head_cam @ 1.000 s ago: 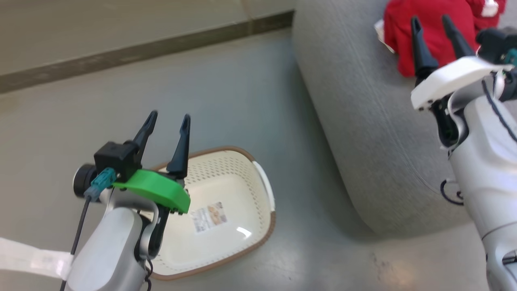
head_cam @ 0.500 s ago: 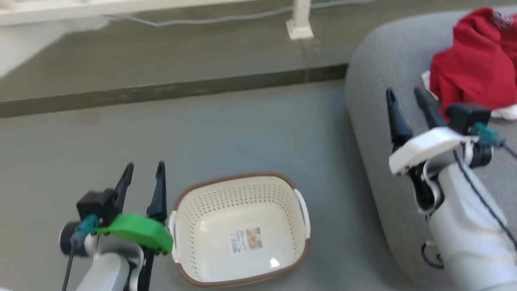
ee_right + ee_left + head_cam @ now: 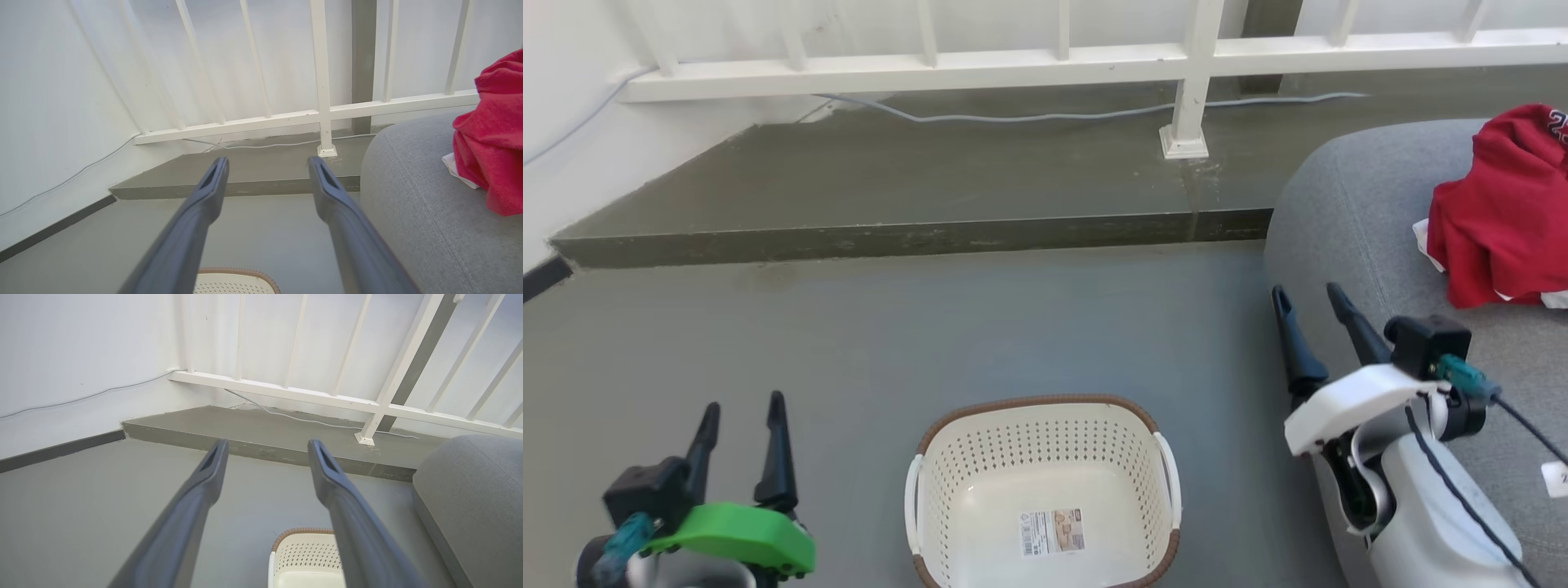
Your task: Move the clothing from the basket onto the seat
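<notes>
Grey concrete floor [image 3: 890, 343] runs back to a low raised step [image 3: 915, 237] under a white slatted railing [image 3: 1045, 65] at 12 o'clock in the head view. The whole picture has tipped upward since a second ago, a move of the camera, which has brought the railing in. At 6 o'clock stands the cream-white perforated plastic basket [image 3: 1045, 445] with its brown woven-look rim and a barcode sticker [image 3: 1052, 532] on its floor, just as before. At 3 o'clock bulges the large rounded grey fabric seat [image 3: 1347, 220]. On it at 2 o'clock lies the crumpled red shiny clothing [image 3: 1499, 229] with white trim, well apart from the basket, as it lay earlier. The left gripper [image 3: 744, 403] at 7 o'clock and the right gripper [image 3: 1305, 291] at 4 o'clock both stand released, jaws wide apart, as in the earlier frames. Left wrist view: two dark fingers [image 3: 188, 506] splayed over floor, the basket's rim at 6 o'clock beside the right-hand one, the seat at 4 o'clock. Right wrist view: fingers [image 3: 190, 216] likewise parted, basket rim at 6 o'clock, seat at 4 o'clock, the red clothing resting on it at 3 o'clock.
</notes>
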### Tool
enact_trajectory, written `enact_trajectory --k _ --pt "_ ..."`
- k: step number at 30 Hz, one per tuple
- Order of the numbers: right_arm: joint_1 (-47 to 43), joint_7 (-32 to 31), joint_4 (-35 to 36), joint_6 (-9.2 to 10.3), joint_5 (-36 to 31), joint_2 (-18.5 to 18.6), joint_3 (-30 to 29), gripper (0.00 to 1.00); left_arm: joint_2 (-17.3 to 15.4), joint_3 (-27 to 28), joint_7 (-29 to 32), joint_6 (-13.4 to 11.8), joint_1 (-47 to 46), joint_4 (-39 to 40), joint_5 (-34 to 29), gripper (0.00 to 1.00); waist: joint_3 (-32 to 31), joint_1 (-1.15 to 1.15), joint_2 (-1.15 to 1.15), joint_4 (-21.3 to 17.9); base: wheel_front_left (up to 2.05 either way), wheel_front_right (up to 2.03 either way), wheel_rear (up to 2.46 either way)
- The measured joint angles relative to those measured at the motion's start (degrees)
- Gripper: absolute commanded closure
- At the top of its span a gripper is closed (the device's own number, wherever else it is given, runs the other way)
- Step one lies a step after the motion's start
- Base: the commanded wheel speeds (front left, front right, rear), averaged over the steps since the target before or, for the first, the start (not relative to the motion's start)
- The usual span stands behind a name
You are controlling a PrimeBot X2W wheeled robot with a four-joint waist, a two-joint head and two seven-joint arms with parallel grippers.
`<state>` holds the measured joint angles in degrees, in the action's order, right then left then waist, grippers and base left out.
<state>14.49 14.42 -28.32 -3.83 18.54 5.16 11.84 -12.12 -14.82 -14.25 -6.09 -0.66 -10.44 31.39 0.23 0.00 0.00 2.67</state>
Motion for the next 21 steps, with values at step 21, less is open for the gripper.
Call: enact_trajectory --k 21 --pt "-8.29 0.00 9.16 2.46 -0.98 -1.19 -0.02 0.00 0.53 5.65 -0.16 -0.55 9.11 9.46 -3.92 0.00 -0.24 0.00 0.00 -1.56 0.00 0.00 0.00"
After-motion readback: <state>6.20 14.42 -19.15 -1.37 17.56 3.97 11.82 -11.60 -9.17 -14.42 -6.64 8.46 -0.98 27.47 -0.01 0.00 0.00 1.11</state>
